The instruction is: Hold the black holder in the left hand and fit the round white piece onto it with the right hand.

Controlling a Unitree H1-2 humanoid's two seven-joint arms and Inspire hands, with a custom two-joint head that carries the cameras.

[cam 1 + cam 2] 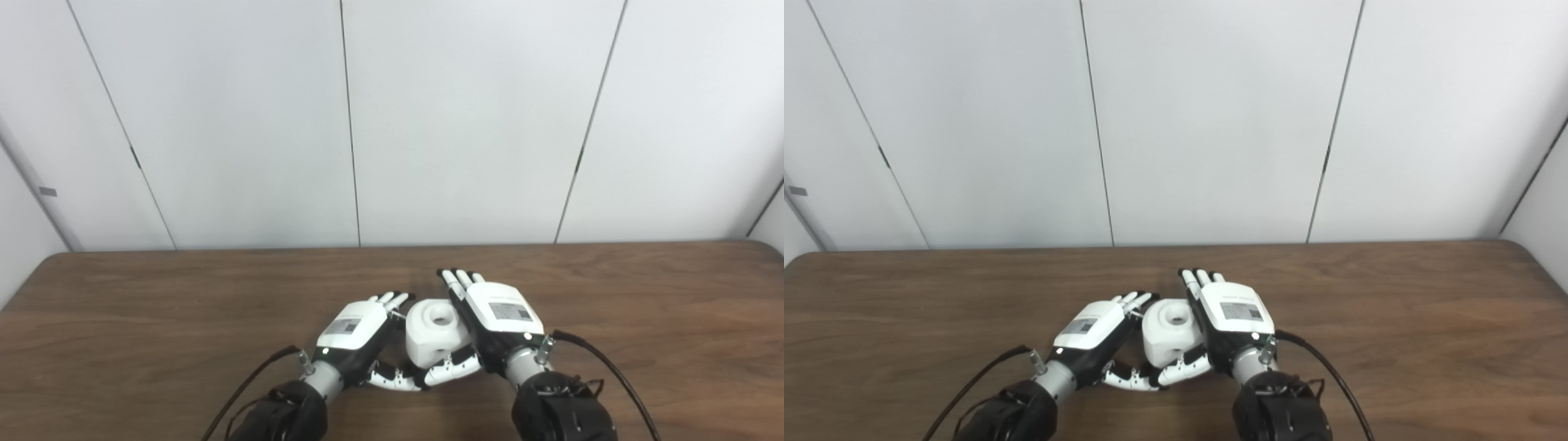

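Black forearms with trailing cables come in from the bottom edge, and both hands meet near the front of the desk [153,294]. Between them sits the white piece [433,334], a chunky matte block with rounded corners, a round hole sunk in its top and a smaller dark opening on its front face. It looks like hard moulded plastic.

Left robot hand [358,334] lies against the piece's left side, back upward, fingers extended toward it and thumb curled in under the front. Right robot hand [493,318] flanks the right side, fingers straight and together, pointing away, thumb hooked across the front low down. Both are mostly open, cupping rather than clamping; whether either truly bears on the piece I cannot tell.

No black holder shows; it may be hidden under the palms or the piece. Probably the two-sided cradle steadies the piece for fitting.

Brown wood-grain laminate covers the desk, smooth and slightly glossy.
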